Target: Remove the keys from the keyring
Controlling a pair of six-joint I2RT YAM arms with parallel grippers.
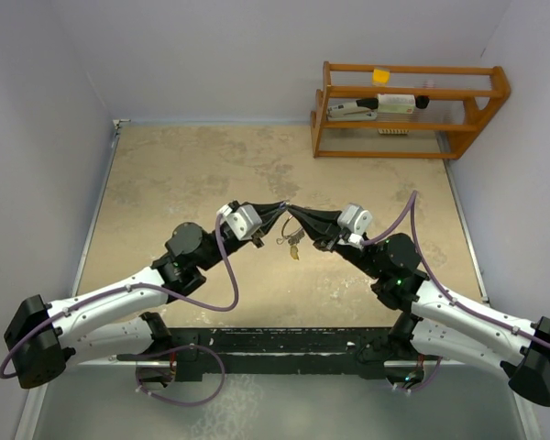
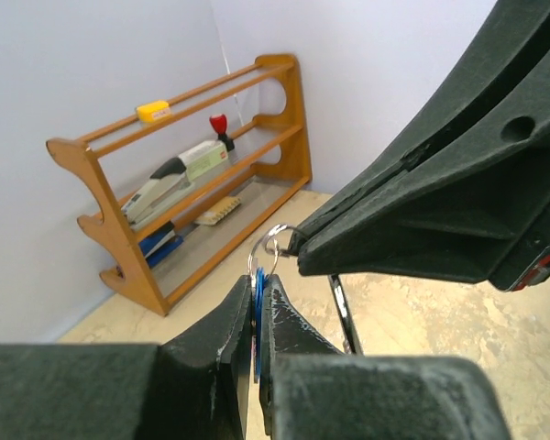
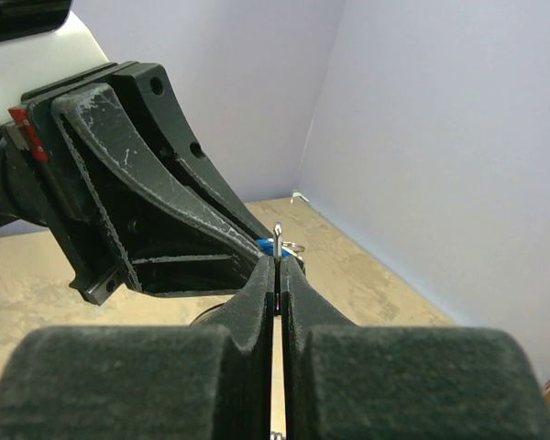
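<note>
Left gripper [image 2: 258, 286] clamps the blue plastic-headed key [image 2: 258, 316]; right gripper [image 3: 278, 266] seemingly pinches the thin silver wire keyring [image 2: 267, 246]. Work that key steadily round the ring.

The keyring [image 2: 273, 228] is thin, bright metal wire. The key [image 2: 258, 316] has a glossy blue plastic head. The left gripper [image 2: 259, 284] and right gripper [image 3: 278, 266] are matt black plastic, scuffed pale. The worktop [image 1: 183, 174] is mottled matt beige, and the far rack [image 1: 403, 71] is varnished wood.

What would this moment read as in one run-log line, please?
left claw: shut on blue key | right claw: shut on silver keyring | keyring: between the claw tips
</note>
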